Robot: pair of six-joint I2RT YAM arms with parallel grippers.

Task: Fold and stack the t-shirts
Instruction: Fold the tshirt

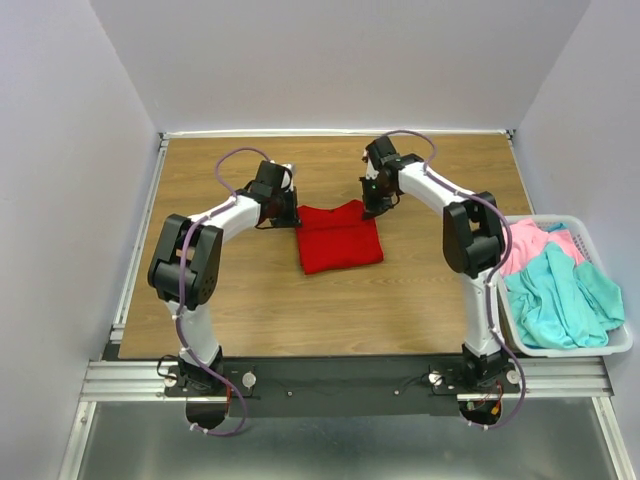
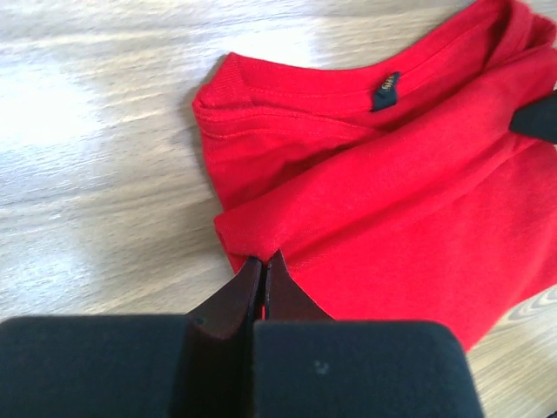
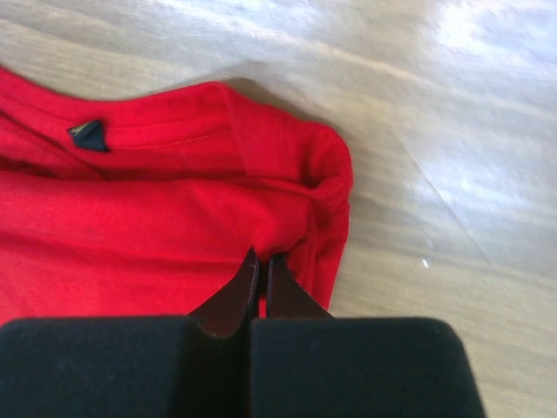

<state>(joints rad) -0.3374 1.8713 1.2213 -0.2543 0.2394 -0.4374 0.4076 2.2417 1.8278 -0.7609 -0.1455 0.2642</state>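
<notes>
A bright red t-shirt [image 1: 339, 238] lies folded into a rough square on the wooden table, collar side at the far edge. My left gripper [image 1: 291, 213] is shut on the shirt's far left corner; the left wrist view shows red cloth [image 2: 383, 200] pinched between the closed jaws [image 2: 264, 261]. My right gripper [image 1: 372, 205] is shut on the far right corner, with red cloth [image 3: 157, 218] pinched at the tips [image 3: 264, 259]. A black neck label [image 2: 385, 91] shows at the collar. Pink [image 1: 530, 243] and teal [image 1: 560, 297] t-shirts lie heaped in the basket.
A white plastic laundry basket [image 1: 625, 340] stands off the table's right side beside the right arm's base. The wooden table [image 1: 250, 300] is bounded by grey walls on the left, back and right. A metal rail [image 1: 350, 375] runs along the near edge.
</notes>
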